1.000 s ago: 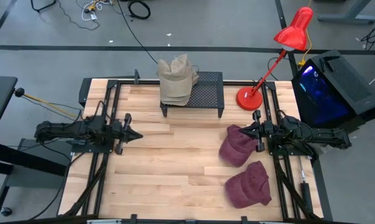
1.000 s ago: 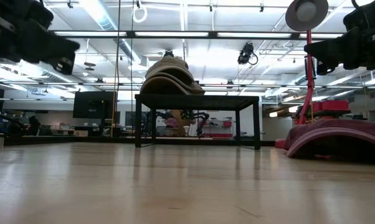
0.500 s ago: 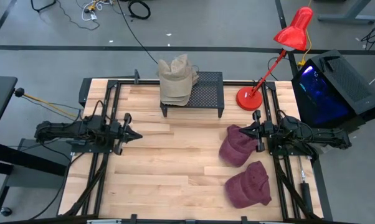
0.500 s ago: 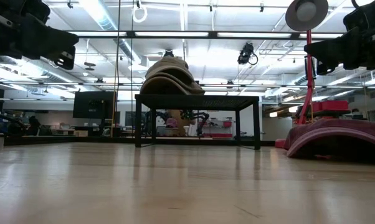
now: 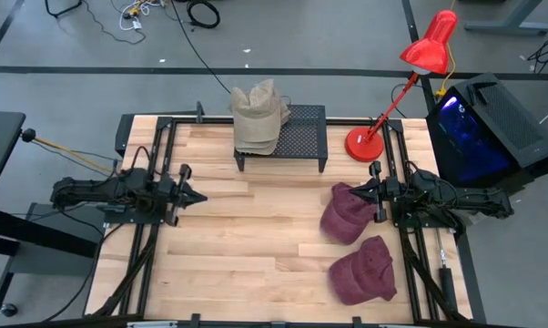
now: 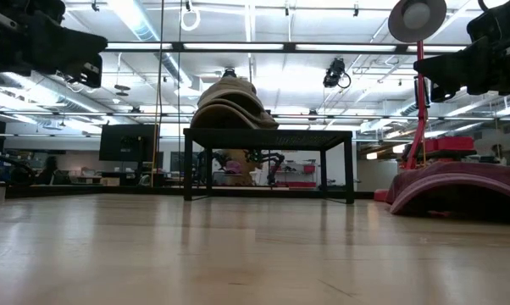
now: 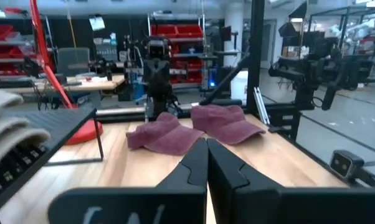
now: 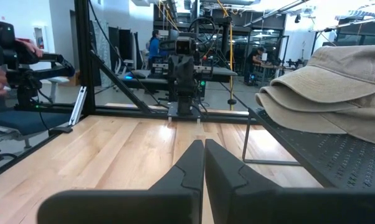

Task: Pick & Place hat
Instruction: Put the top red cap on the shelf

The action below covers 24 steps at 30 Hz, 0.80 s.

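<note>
Scanning the high view from left to right, we find the left tool point(image 5: 201, 197) near the left edge of the bench point(image 5: 256, 264), fingers pressed together and holding nothing. Compared with one second ago, we see this arm raised slightly; in the low view the left tool sits a little higher than before.

Toward the centre, at the far edge of the bench, we note a black perforated rack point(image 5: 297, 137). On its left half lies a stack of tan hats point(image 5: 258, 118), soft cloth caps with curved brims, one nested on another.

Further right, we see two maroon hats of the same soft, brimmed type lying directly on the wood. The farther maroon hat point(image 5: 345, 215) lies just beside the right tool point(image 5: 351, 194); the nearer maroon hat point(image 5: 363, 271) lies close to the front edge, the two hats near each other but apart. The right tool is closed and empty, positioned above the farther hat's edge, unchanged from the earlier frames.

At the far right corner stands a red desk lamp point(image 5: 411, 77).
</note>
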Motion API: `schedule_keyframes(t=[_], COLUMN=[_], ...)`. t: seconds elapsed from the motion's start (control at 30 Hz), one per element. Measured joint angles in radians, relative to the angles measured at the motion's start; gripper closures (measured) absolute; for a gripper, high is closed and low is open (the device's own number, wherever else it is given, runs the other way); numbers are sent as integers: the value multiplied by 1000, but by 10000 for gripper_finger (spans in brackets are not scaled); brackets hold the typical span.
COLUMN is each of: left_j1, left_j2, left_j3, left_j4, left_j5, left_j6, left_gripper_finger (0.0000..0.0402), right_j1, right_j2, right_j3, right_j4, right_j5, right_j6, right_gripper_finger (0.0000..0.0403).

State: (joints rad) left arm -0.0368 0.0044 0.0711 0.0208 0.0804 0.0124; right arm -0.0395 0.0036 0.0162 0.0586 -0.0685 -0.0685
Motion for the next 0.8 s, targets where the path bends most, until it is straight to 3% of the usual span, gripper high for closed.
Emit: schedule_keyframes(t=[0.2, 0.67, 0.8], left_j1=[0, 0, 0], left_j2=[0, 0, 0], left_j3=[-63, -62, -62], left_j4=[193, 90, 52], left_j5=[-18, -17, -58], left_j6=[-25, 1, 28], left_gripper_finger=[401, 401, 401], right_j1=[0, 0, 0], right_j2=[0, 0, 0], right_j3=[0, 0, 0], right_j4=[0, 0, 0], right_j5=[0, 0, 0], right_j6=[0, 0, 0], right_gripper_finger=[387, 387, 387])
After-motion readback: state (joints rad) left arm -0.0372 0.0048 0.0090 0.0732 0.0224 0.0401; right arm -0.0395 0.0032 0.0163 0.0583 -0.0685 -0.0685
